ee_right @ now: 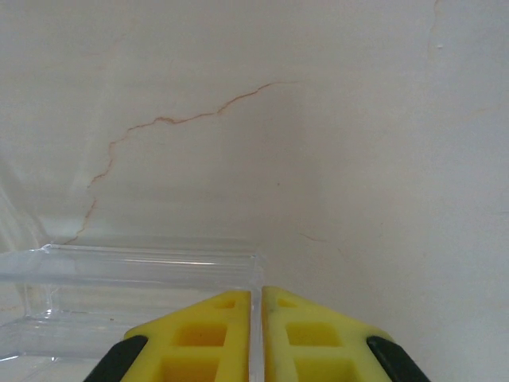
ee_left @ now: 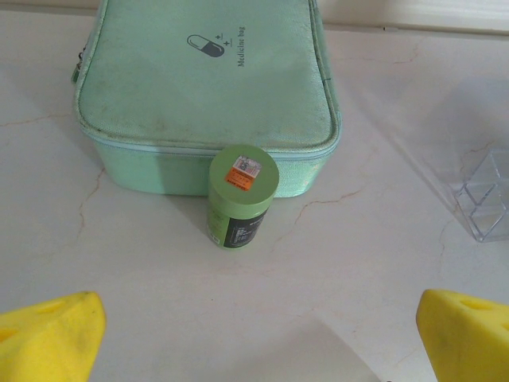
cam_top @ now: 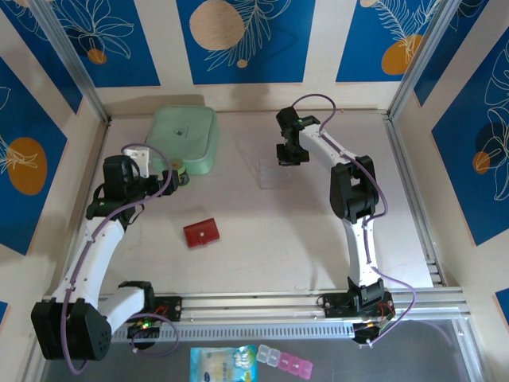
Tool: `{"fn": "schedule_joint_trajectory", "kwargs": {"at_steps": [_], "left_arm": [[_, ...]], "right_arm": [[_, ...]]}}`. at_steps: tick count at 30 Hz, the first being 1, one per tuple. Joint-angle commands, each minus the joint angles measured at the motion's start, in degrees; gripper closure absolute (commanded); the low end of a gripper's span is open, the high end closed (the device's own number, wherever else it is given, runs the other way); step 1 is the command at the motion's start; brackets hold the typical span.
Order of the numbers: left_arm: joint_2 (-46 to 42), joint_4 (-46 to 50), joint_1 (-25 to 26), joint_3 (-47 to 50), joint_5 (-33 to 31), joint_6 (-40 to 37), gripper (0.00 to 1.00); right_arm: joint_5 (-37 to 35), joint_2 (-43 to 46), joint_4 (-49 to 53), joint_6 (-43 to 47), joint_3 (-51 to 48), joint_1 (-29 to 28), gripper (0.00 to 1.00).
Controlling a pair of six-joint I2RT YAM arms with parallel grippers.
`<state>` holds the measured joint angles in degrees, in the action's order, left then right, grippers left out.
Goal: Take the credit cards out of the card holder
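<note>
The card holder [cam_top: 200, 232] lies closed on the table [cam_top: 278, 239], near the left arm, well apart from both claws; cards hidden, prob. inside. It looks light, flat and soft, so it can slide; better to pin one flap and lift at the opening edge. Left gripper [ee_left: 258, 334] is wide open, empty, facing a green bottle [ee_left: 242, 195]. Right gripper [ee_right: 256, 306] is almost closed, seemingly pinching the clear plastic piece [ee_right: 143, 278]
</note>
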<state>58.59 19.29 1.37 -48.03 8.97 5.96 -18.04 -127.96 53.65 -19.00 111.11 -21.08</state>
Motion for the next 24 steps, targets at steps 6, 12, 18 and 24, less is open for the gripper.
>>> {"fn": "schedule_joint_trajectory", "kwargs": {"at_steps": [6,12,18,24], "left_arm": [[-0.1,-0.5,0.3,0.4,1.0,0.5,0.0],[0.0,-0.5,0.3,0.4,1.0,0.5,0.0],[0.0,-0.5,0.3,0.4,1.2,0.5,0.0],[0.0,-0.4,0.3,0.4,1.2,0.5,0.0]], "right_arm": [[0.3,-0.6,1.7,1.0,1.5,0.4,0.86],[0.1,-0.5,2.7,0.5,1.4,0.5,0.86],[0.0,0.1,3.0,0.0,0.8,0.7,0.84],[-0.2,0.6,3.0,-0.1,1.0,0.8,0.82]]}}
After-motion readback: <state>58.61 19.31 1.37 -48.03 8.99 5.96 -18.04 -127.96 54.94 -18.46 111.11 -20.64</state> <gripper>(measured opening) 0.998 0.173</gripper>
